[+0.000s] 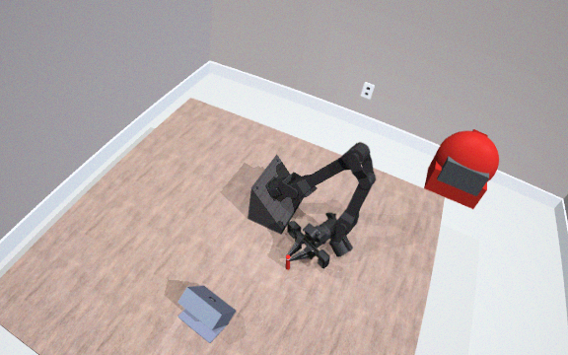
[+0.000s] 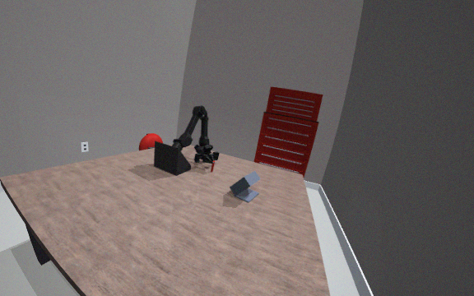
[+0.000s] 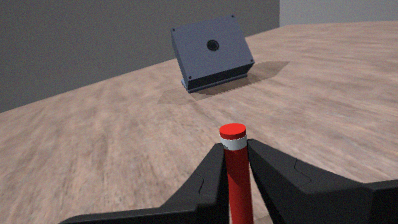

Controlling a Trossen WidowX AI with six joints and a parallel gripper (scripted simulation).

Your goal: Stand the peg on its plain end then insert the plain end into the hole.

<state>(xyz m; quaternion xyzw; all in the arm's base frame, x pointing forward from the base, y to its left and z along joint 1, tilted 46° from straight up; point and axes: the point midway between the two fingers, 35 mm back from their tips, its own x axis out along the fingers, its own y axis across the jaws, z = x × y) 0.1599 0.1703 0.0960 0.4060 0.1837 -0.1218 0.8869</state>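
The red peg (image 1: pixel 288 263) (image 2: pixel 212 166) (image 3: pixel 240 187) is close to upright, with its white band (image 3: pixel 234 143) near the top end. My gripper (image 1: pixel 289 258) (image 3: pixel 234 148) is shut on the peg just below the band. The peg's lower end is out of the wrist view; whether it touches the table cannot be told. The sloped panel (image 1: pixel 200 306) (image 2: pixel 242 183) (image 3: pixel 195 55) is blue-grey and stands apart from the peg, farther out from the arm. Its one large hole (image 3: pixel 213 45) (image 1: pixel 212 299) is in the middle of the sloped face and looks empty.
The arm's dark wedge-shaped base (image 1: pixel 264 209) (image 2: pixel 167 159) stands on the wooden table (image 1: pixel 116 197) (image 2: pixel 159 230) beside the gripper. The panel has a flat foot (image 1: pixel 205 333) (image 2: pixel 248 196) under it. A red rounded object (image 1: pixel 471 150) is beyond the table's edge.
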